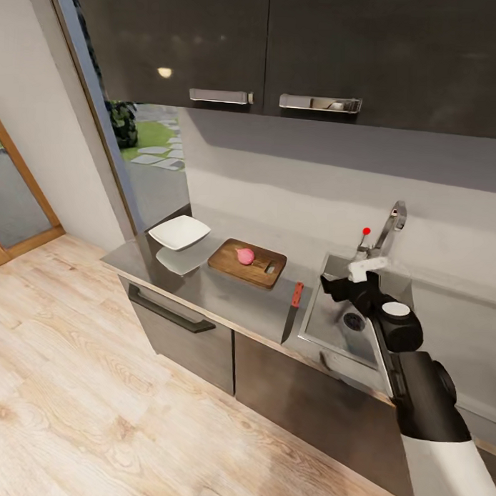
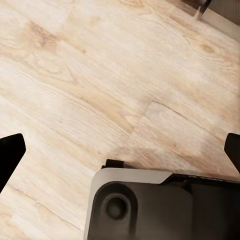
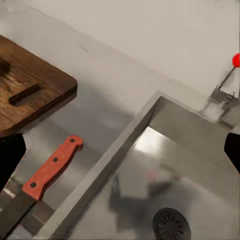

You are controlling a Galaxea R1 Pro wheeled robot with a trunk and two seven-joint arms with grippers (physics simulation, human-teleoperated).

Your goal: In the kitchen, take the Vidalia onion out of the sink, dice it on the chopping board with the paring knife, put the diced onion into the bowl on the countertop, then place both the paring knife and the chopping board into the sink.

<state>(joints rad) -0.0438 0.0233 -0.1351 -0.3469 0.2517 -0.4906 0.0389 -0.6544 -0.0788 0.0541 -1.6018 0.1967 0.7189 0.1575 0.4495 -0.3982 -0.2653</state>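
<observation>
The Vidalia onion (image 1: pixel 245 256), a small pinkish ball, rests on the brown chopping board (image 1: pixel 256 268) (image 3: pixel 30 95). The white bowl (image 1: pixel 179 232) stands left of the board on the glossy grey countertop (image 1: pixel 232 294). The paring knife (image 1: pixel 295 301) (image 3: pixel 50 170) lies on the counter between board and sink, red handle toward the wall. My right gripper (image 1: pixel 331 285) (image 3: pixel 120 155) hovers over the sink's (image 1: pixel 331 329) (image 3: pixel 185 150) left rim, open and holding nothing. My left gripper (image 2: pixel 120 150) is open over the wooden floor.
The chrome tap (image 1: pixel 384 235) with its red knob (image 1: pixel 366 231) (image 3: pixel 236 60) rises behind the basin, and the round drain (image 1: pixel 353 321) (image 3: pixel 171 225) shows below. Dark wall cupboards (image 1: pixel 283 49) hang overhead. The robot's base (image 2: pixel 160 205) sits on light plank floor (image 1: pixel 93 385).
</observation>
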